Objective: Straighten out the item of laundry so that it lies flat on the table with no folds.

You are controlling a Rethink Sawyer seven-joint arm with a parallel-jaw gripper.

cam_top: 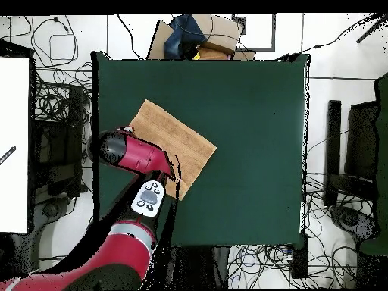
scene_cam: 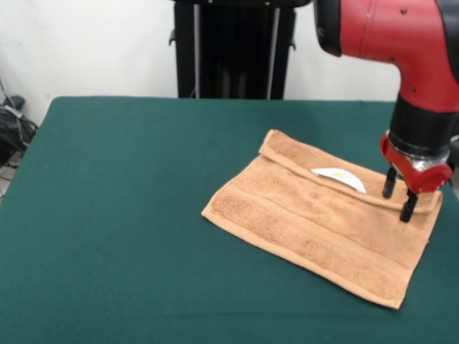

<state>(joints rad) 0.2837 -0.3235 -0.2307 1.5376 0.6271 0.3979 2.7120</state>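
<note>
Front view. One towel (scene_cam: 315, 233) lies on the green counter (scene_cam: 115, 215), with one white label (scene_cam: 338, 178) showing beside a folded-over strip along its far edge. One red and black arm descends from above; its upper part is cut off by the top and side of the picture. Its hand (scene_cam: 399, 195) hangs over the towel's far corner, at the end of the folded strip. Two dark fingers (scene_cam: 389, 183) stand slightly apart, their tips at or just above the cloth; whether they touch or pinch it cannot be told. The label lies just beside the hand, along the same fold. The rest of the towel spreads away from the hand toward the camera, with woven bands running across it.

Overhead view. One towel (cam_top: 173, 143) lies on the counter (cam_top: 250, 136), set at an angle. The arm covers one corner of it, and the hand itself is hidden beneath the arm's red housing. The label is not discernible here.
</note>
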